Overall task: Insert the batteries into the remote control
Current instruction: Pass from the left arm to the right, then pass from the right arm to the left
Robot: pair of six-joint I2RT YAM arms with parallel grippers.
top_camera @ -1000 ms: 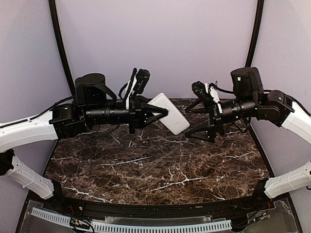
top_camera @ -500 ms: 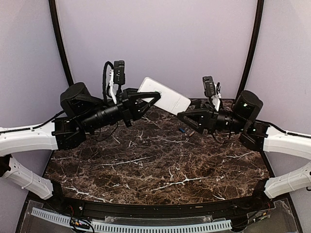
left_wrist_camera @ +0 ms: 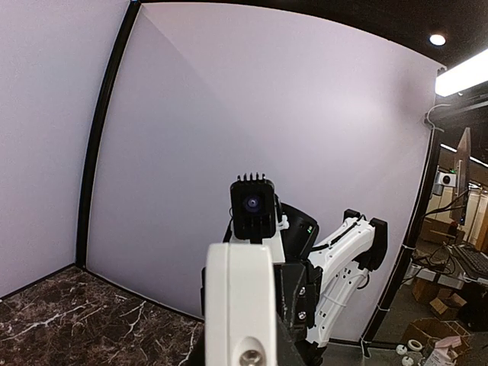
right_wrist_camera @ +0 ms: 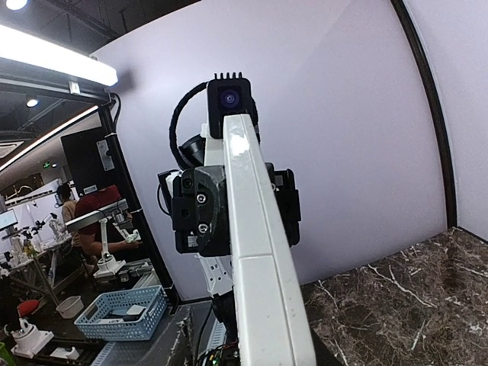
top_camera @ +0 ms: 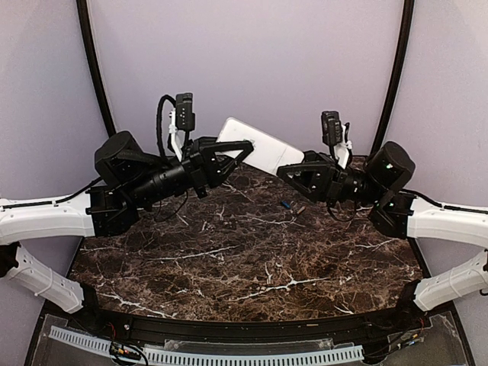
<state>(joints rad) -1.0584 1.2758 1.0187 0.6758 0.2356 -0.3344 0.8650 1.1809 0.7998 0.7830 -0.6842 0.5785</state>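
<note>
The left gripper (top_camera: pixel 245 152) holds the remote control (top_camera: pixel 261 149) in the air above the far part of the marble table (top_camera: pixel 229 259). Its jaws are nearly closed and pinch one end of the handset, so most of the white body sticks out beyond the fingertips toward the other arm. In the top view the broad face is plain white, and no lettering on it can be read.

The right gripper (top_camera: pixel 288 171) is at the remote's free end, with the handset's corner lying at or between its fingertips. Its jaws are partly apart. The pictures do not show whether they press on the remote or only frame it.

From the right wrist, the remote (right_wrist_camera: pixel 259 252) appears edge-on. It is a thin white strip with a seam across it, running straight out from these jaws to the opposite black gripper and its wrist camera (right_wrist_camera: pixel 231 97). From the left wrist, the remote (left_wrist_camera: pixel 238 293) rises from the bottom edge and ends just in front of the right arm's camera (left_wrist_camera: pixel 252 207).

One blue battery (top_camera: pixel 286 204) lies on the table below the right jaws, clear of both grippers and of the remote.

In the room beyond the left arm there is a blue basket (right_wrist_camera: pixel 122 311). A small green sign (right_wrist_camera: pixel 47 163) is also there, too small to read.
</note>
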